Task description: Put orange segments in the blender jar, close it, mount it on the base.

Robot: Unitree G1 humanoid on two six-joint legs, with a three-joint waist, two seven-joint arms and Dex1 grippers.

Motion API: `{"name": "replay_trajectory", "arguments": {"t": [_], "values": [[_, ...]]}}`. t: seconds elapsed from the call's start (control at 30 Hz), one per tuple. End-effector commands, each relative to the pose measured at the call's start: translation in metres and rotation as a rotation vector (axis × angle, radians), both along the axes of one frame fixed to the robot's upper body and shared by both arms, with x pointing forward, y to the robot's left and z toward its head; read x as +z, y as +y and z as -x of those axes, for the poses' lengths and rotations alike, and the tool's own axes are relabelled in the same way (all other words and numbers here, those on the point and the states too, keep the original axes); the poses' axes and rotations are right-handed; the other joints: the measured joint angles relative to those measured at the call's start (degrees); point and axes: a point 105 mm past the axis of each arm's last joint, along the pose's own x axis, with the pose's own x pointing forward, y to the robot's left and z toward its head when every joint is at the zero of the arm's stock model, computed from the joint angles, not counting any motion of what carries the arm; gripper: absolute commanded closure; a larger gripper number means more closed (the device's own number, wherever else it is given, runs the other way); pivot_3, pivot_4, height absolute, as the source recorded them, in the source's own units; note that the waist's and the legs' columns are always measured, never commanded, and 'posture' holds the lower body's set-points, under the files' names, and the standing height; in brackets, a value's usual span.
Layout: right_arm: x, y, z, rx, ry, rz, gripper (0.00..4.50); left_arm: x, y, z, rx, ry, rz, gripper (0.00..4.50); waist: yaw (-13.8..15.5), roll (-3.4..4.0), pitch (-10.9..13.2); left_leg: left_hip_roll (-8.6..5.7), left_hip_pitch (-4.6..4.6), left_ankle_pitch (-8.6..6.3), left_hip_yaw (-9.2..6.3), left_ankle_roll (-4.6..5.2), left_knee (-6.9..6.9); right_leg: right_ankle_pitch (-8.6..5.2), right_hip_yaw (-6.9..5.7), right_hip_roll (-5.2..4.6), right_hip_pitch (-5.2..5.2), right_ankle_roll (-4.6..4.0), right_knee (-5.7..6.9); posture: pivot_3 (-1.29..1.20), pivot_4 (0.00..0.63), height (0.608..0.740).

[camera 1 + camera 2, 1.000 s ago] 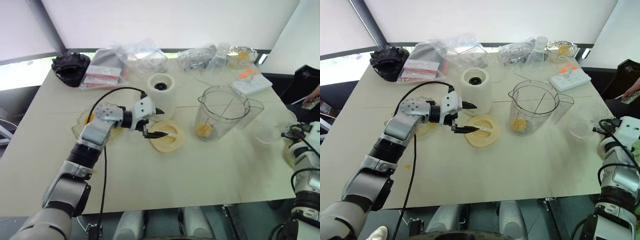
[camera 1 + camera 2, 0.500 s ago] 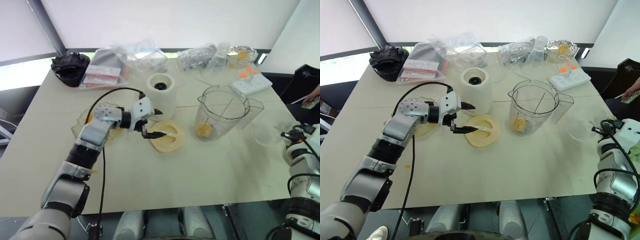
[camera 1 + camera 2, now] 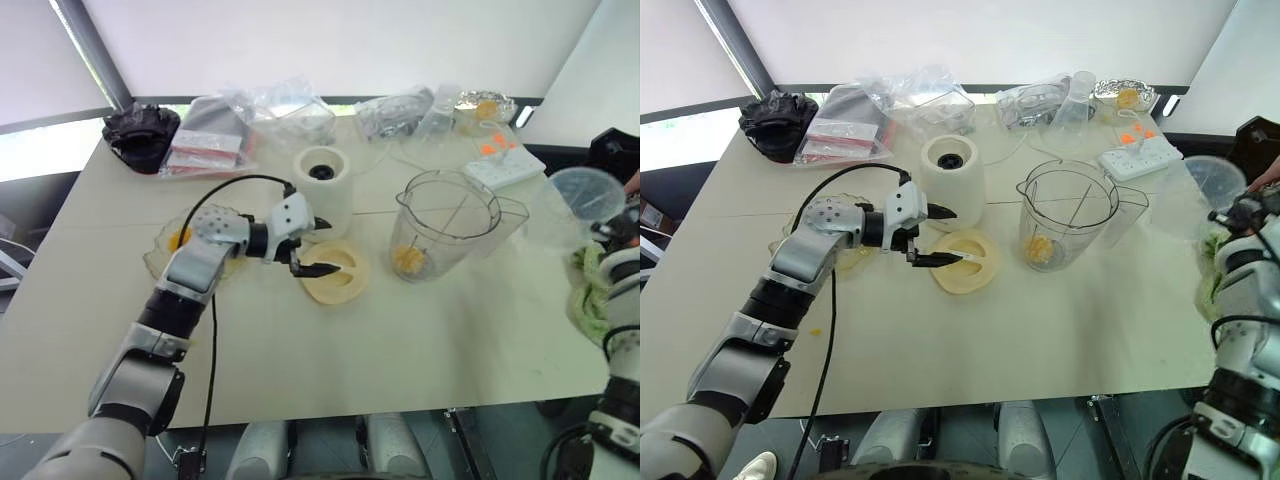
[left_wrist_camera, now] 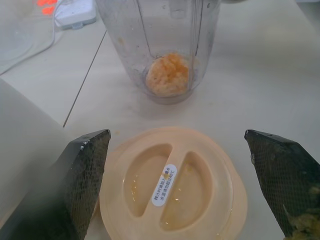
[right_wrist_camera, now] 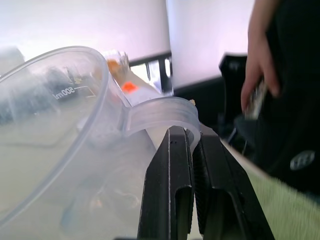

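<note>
Right gripper (image 5: 192, 150), pinched on the handle of a clear measuring cup (image 3: 585, 192), has just lifted it at right edge. Left gripper (image 4: 175, 185) hangs wide open over the lid (image 3: 335, 272). Blender jar (image 3: 447, 225), centre-right, holds orange segments (image 4: 168, 75); bringing the cup to it looks next.

Pale beige counter (image 3: 330, 350) w/ thin dark seam lines, fills most of the head views. Behind it a white wall/screen (image 3: 330, 40), brightly lit; dark slanted post (image 3: 85, 55) at far left. Dark ledge strip (image 3: 40, 120) runs along the wall's foot, bright daylight patch below it at left. Another white panel (image 3: 590, 70) at far right. Dark floor below the counter's near edge.
</note>
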Motion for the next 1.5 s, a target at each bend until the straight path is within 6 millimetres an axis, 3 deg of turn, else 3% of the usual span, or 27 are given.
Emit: {"name": "replay_trajectory", "arguments": {"t": [0.03, 0.3, 0.43, 0.6, 1.0, 1.5], "values": [[0.058, 0.011, 0.000, 0.059, -0.106, 0.138, 4.46, 0.012, -0.006, 0.004, -0.021, -0.022, 0.048, 0.00, -0.02, -0.01, 0.00, 0.00, 0.00, 0.00, 0.00, 0.00, 0.00, 0.00, 0.00, 0.01, 0.00, 0.00, 0.00, 0.00, 0.150, 0.740], [0.108, 0.039, -0.003, 0.173, -0.143, 0.295, 4.46, 0.011, -0.010, 0.005, -0.017, -0.019, 0.071, 0.00, 0.04, -0.01, 0.01, 0.01, -0.01, -0.01, 0.00, 0.02, -0.02, 0.00, -0.01, 0.00, -0.02, 0.01, -0.01, 0.00, 0.150, 0.740], [0.124, 0.066, 0.001, 0.224, -0.125, 0.498, 4.46, 0.010, -0.012, 0.005, -0.010, -0.018, 0.080, 0.00, 0.13, -0.01, 0.01, 0.01, -0.05, -0.01, -0.01, 0.02, -0.02, 0.00, -0.01, -0.01, -0.04, 0.01, -0.02, 0.00, 0.150, 0.740], [0.125, 0.086, 0.006, 0.243, -0.093, 0.696, 4.46, 0.010, -0.013, 0.004, -0.008, -0.019, 0.084, 0.00, 0.19, -0.04, 0.03, 0.01, -0.09, -0.01, -0.02, 0.02, -0.02, 0.00, -0.02, -0.01, -0.05, 0.01, -0.07, 0.00, 0.150, 0.740], [0.120, 0.103, 0.013, 0.249, -0.070, 0.879, 4.46, 0.010, -0.015, 0.003, -0.011, -0.021, 0.086, 0.00, 0.15, -0.04, 0.03, 0.00, -0.09, -0.01, -0.01, 0.01, -0.01, 0.00, -0.01, -0.02, -0.06, 0.00, -0.09, 0.00, 0.150, 0.740], [0.109, 0.127, 0.005, 0.325, -0.045, 1.111, 4.46, 0.009, -0.017, 0.005, -0.010, -0.021, 0.092, 0.00, 0.15, -0.04, 0.03, 0.00, -0.09, -0.01, 0.00, 0.01, -0.01, 0.00, -0.02, -0.02, -0.06, 0.00, -0.09, 0.00, 0.150, 0.740]]}}
